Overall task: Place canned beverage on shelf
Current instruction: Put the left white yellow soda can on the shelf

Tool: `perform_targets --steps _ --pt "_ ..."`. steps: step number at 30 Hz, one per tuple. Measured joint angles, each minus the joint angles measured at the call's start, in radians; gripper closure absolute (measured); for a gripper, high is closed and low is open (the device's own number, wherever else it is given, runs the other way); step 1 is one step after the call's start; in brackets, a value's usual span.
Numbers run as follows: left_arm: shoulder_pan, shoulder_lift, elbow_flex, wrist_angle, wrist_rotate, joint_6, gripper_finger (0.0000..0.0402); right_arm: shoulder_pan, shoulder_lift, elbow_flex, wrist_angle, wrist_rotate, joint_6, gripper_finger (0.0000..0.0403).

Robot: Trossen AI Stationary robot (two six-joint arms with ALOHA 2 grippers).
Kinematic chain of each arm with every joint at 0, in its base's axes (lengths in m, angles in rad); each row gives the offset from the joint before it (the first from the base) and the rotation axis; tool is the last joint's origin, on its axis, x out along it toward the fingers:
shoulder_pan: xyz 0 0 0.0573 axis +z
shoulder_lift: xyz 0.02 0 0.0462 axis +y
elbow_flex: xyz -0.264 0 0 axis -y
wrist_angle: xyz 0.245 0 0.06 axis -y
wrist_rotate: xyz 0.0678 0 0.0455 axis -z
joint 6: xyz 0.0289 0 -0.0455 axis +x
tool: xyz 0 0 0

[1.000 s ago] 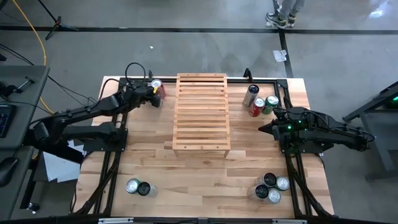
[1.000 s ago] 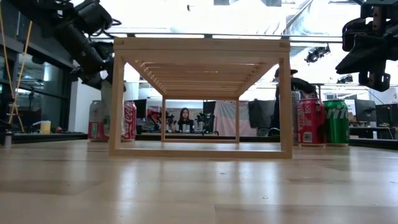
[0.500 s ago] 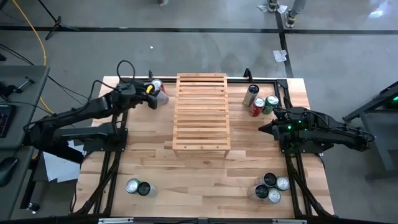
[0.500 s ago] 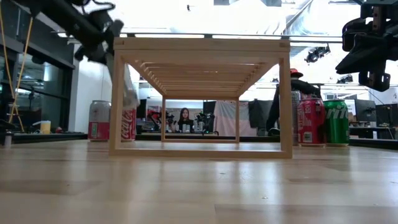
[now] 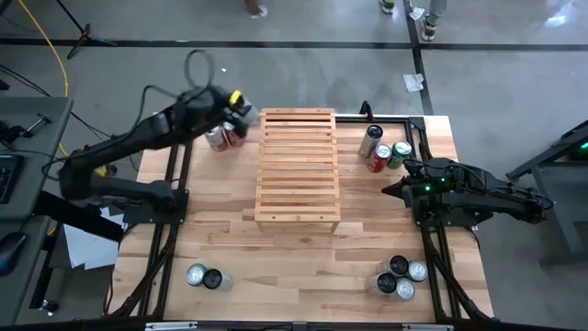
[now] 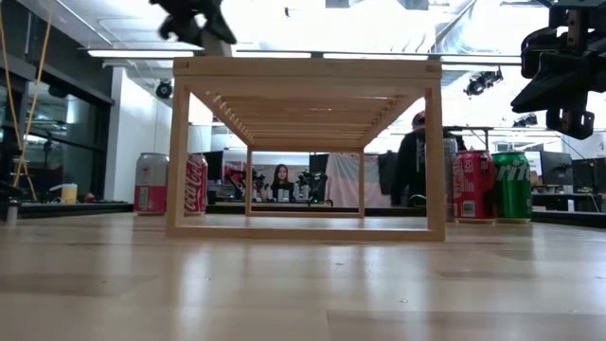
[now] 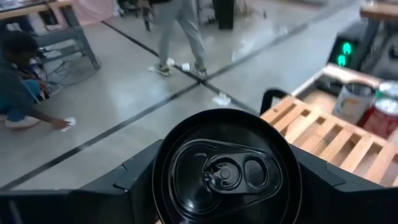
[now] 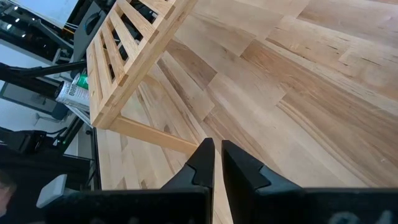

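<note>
high view: left gripper (image 5: 231,112) clamps a can (image 5: 219,138) just beside the shelf's (image 5: 296,165) far left corner. low view: right gripper (image 6: 566,121) hangs raised at right. right wrist view: its fingers (image 8: 204,163) pressed together.

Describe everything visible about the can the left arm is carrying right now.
The can sits clamped in the left tool, its dark fingers pressing both sides. Its black top with pull tab unopened faces the wrist camera. From above, the body shows silver-grey. It is lifted off the table, beside the far left corner of the shelf, not yet over the slats.
</note>
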Motion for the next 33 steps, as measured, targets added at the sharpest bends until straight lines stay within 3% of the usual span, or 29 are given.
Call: perform_targets --steps 7,15,19,26,33 --pt "0.000 0.248 0.273 -0.103 0.034 0.045 0.0162 0.000 0.000 0.000 0.000 0.000 0.000 0.0387" --pt "0.029 0.393 0.462 -0.191 0.108 0.038 0.0162 0.000 0.000 0.000 0.000 0.000 0.000 0.0387" --pt "0.102 0.447 0.501 -0.229 0.158 -0.003 0.0162 0.000 0.000 0.000 0.000 0.000 0.000 0.0387" --pt "0.231 0.508 0.510 -0.238 0.375 -0.102 0.0155 0.000 0.000 0.000 0.000 0.000 0.000 0.0387" --pt "0.263 0.520 0.511 -0.241 0.391 -0.087 0.0155 0.000 0.000 0.000 0.000 0.000 0.000 0.0387"
